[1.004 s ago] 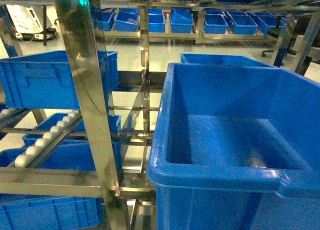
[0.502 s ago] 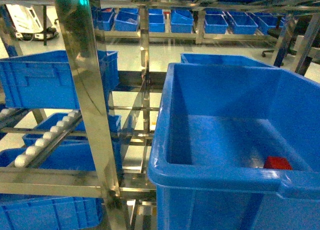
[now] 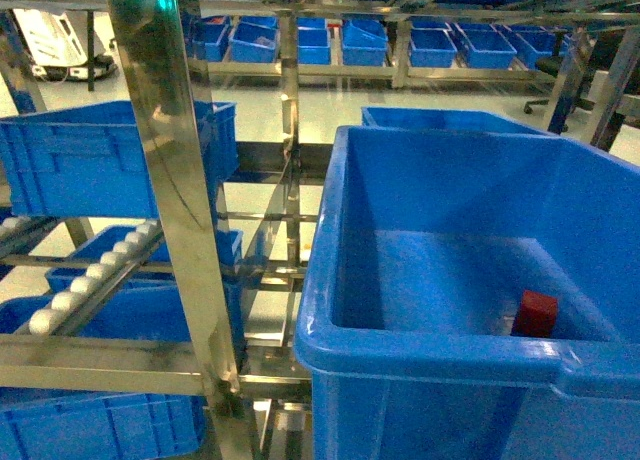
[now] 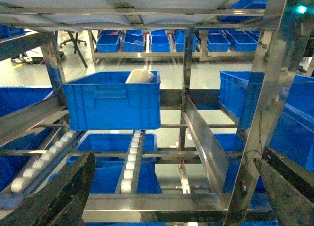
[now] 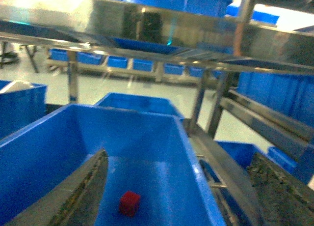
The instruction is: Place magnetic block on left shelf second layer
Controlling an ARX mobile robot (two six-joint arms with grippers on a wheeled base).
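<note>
A: Where's the magnetic block (image 3: 536, 313) rn?

B: Inside the big blue bin (image 3: 420, 140) on the right, down on its floor, close to the near wall & toward the near-right corner. In the head view it sits flat. Right wrist view has it too (image 5: 129, 203), low in the bin, nothing touching it.

A: So no hand on it?

B: Nope. Right hand (image 5: 176, 196) is spread wide, fingers (image 5: 81, 196) at either side of that view w/ the block between them but well apart from both. Looks released. It hangs over the bin interior.

A: Left hand?

B: Left hand (image 4: 171, 196) is also open, nothing between the fingers (image 4: 59, 196). Dark fingers sit at the bottom corners of its view, pointed at the left shelf (image 3: 175, 195).

A: What's on that shelf?

B: Steel posts & crossbars, sloping rails w/ white rollers (image 4: 131, 155). A blue crate (image 4: 112, 99) sits on an upper level w/ a white object (image 4: 140, 75) poking out the top; can't tell what it is. More blue crates (image 3: 130, 265) lower down, under the roller rails.

A: Block anywhere near the shelf?

B: No, well apart. Bin is right of the shelf's front post. Another blue bin (image 3: 440, 118) right behind the big one, & rows of blue bins (image 3: 365, 40) on racks far back.
</note>
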